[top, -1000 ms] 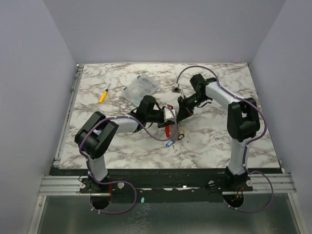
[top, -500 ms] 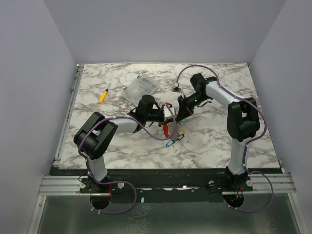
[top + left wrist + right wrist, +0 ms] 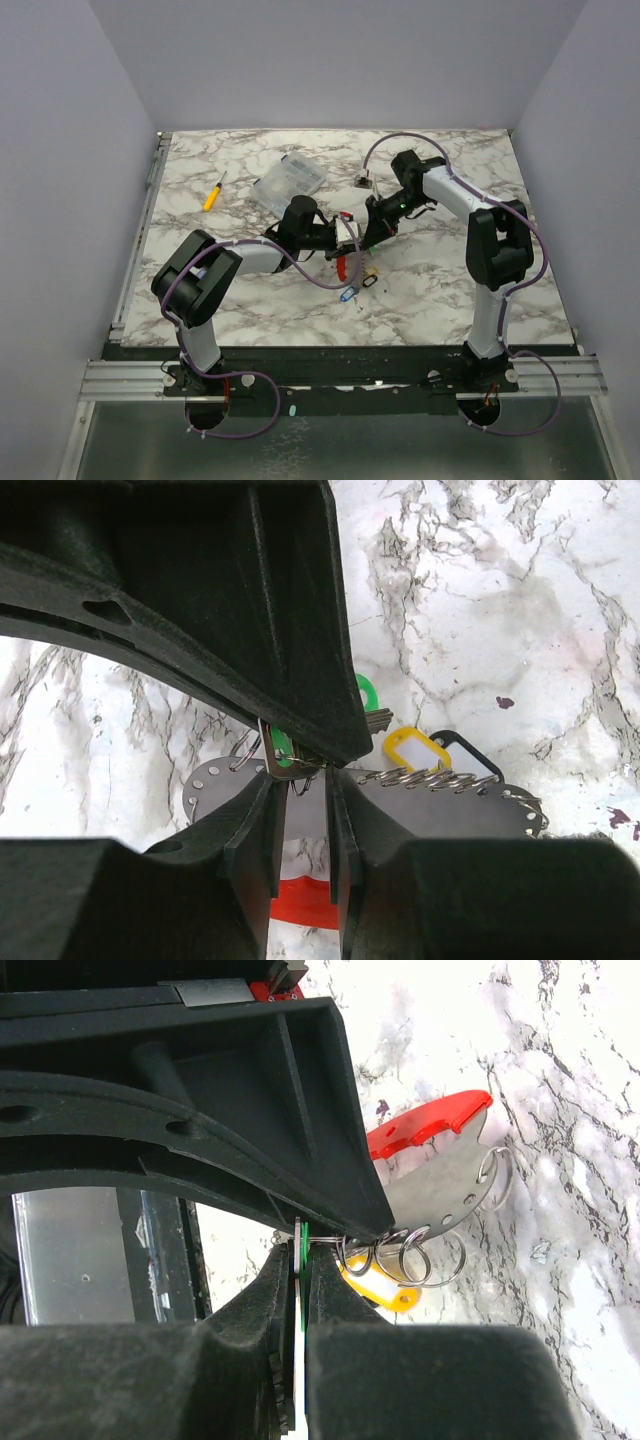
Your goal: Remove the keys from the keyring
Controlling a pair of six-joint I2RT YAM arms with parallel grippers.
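Note:
The keyring is a grey metal arc (image 3: 430, 805) with a red end (image 3: 300, 905), carrying several silvery rings (image 3: 420, 1255); in the top view its red end (image 3: 345, 268) hangs just below the two grippers. My right gripper (image 3: 302, 1260) is shut on a green-tagged key (image 3: 283, 748) that is still hooked to a ring. My left gripper (image 3: 305, 815) faces it tip to tip, jaws a narrow gap apart with nothing between them, a thin ring just off its fingertips (image 3: 262, 815). A yellow-tagged key (image 3: 412, 748) and a black-framed tag (image 3: 462, 750) hang from the arc. A blue tag (image 3: 348, 294) lies on the table.
A yellow-handled screwdriver (image 3: 213, 192) lies at the back left of the marble table (image 3: 450, 290). A clear plastic box (image 3: 288, 182) stands behind the left arm, close to it. A small grey object (image 3: 362, 183) sits behind the right gripper.
The left wrist has nudged slightly toward the right gripper and turned a little. The right gripper has kept its grip on the green-tagged key.

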